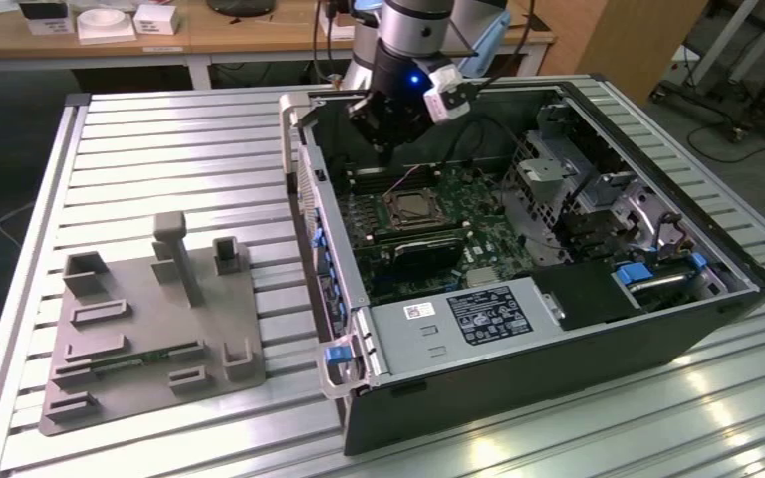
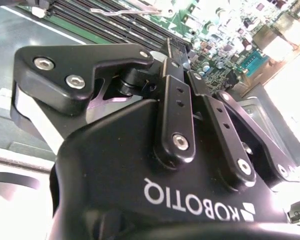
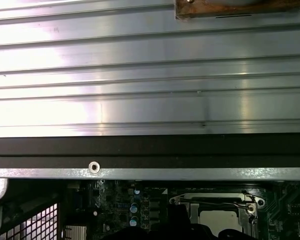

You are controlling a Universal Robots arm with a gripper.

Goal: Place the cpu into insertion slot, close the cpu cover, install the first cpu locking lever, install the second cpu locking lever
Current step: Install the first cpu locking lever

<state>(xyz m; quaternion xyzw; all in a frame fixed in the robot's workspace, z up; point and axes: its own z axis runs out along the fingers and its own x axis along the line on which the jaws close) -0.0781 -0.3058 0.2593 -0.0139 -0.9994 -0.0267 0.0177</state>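
- My claw (image 1: 382,142) hangs over the open computer case (image 1: 529,408), above the green board (image 1: 482,237), at the end that lies farthest back in the exterior view.
- It is closed.
- The chip (image 3: 217,219) sits in its slot (image 1: 390,213) on the board, silvery top up.
- The metal cover (image 3: 215,196) appears to lie down around the chip.
- A grey holder (image 1: 143,329) stands on the ribbed table (image 1: 170,149), beside the case on the exterior view's left.
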